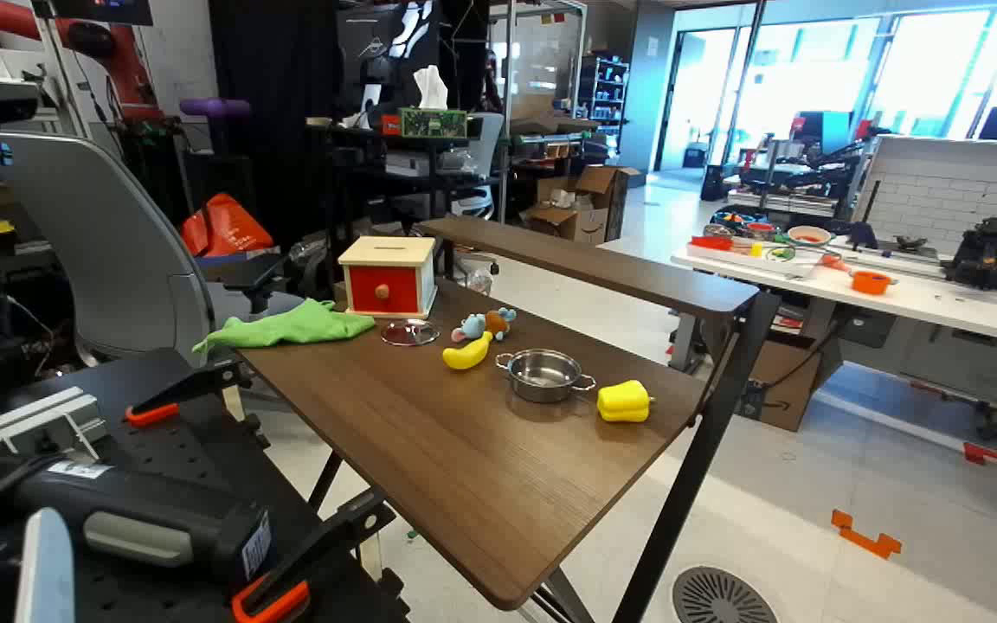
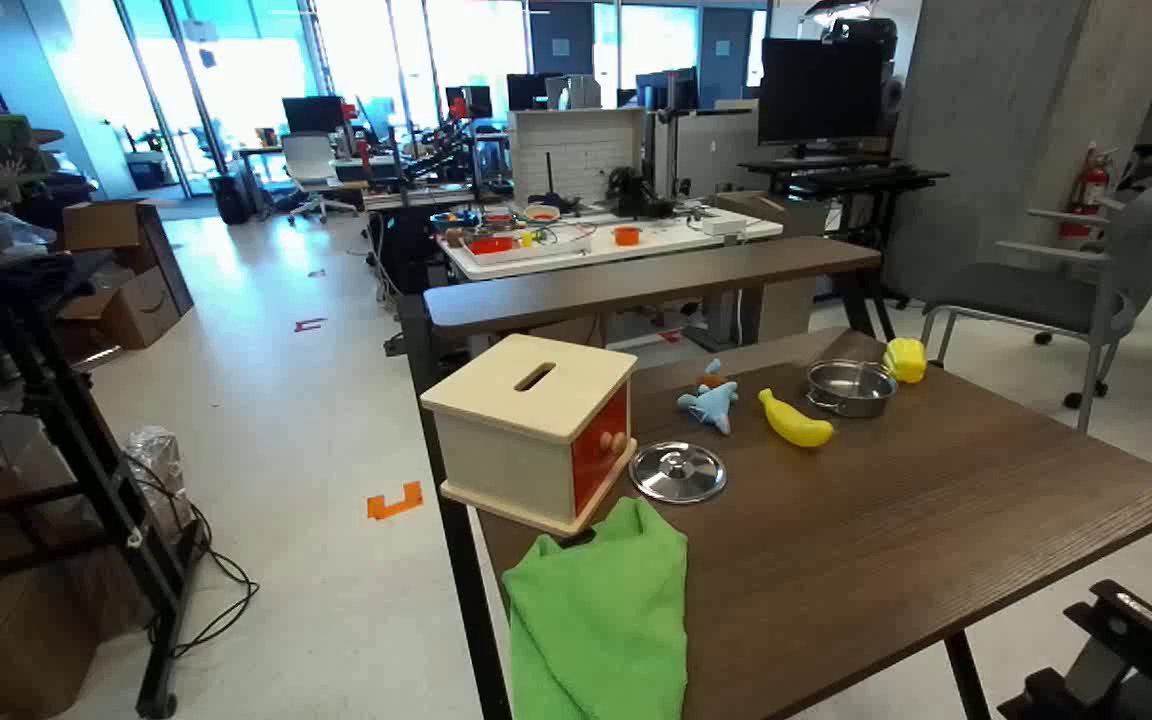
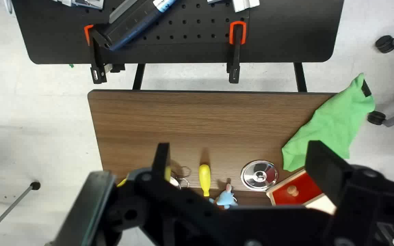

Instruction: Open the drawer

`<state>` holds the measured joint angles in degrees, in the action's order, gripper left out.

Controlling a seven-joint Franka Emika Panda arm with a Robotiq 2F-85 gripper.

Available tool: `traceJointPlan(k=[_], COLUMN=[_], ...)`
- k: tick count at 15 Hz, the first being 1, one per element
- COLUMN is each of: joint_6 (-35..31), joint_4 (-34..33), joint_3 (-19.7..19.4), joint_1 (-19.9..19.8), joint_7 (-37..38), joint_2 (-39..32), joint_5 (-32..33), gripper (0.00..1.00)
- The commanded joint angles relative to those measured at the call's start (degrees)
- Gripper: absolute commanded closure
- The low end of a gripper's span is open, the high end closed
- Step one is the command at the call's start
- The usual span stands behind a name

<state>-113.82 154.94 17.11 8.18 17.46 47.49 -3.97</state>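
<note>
The drawer (image 1: 403, 298) is a red front with a round wooden knob, set in a pale wooden box (image 1: 388, 251) with a slotted top. Its front looks flush, so it appears closed. In an exterior view the drawer (image 2: 592, 470) is seen from the side, with the knob facing the tabletop. In the wrist view the drawer (image 3: 304, 184) is at the lower right, partly hidden by the right finger and gripper body. My gripper (image 3: 239, 142) is open and empty, high above the table and apart from the box. It does not show in the exterior views.
A metal lid (image 2: 678, 472) and a green cloth (image 2: 601, 610) lie close to the box. A blue plush toy (image 2: 710, 404), a banana (image 2: 794, 420), a metal pot (image 1: 543, 376) and a yellow pepper (image 1: 624, 401) stand farther along. A raised shelf (image 1: 589, 260) runs along the table's edge.
</note>
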Motion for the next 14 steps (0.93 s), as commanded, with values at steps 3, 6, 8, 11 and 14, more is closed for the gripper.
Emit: traceJointPlan(k=[3, 6, 8, 11, 14], joint_6=[-2.15, -8.72, -13.96, -20.46, -26.93], joint_4=[-0.82, -2.46, -4.09, -7.00, -11.38], joint_3=[0.10, 1.41, 3.08, 5.48, 7.87], joint_1=[0.10, -0.12, -1.52, -3.84, -7.42], joint_7=[-1.08, -3.48, -4.99, -8.11, -6.52], joint_2=[-3.31, -11.36, -18.40, -28.52, -39.54], joint_5=[1.25, 3.22, 4.61, 7.17, 15.12], gripper=[0.00, 0.00, 0.00, 0.00, 0.00])
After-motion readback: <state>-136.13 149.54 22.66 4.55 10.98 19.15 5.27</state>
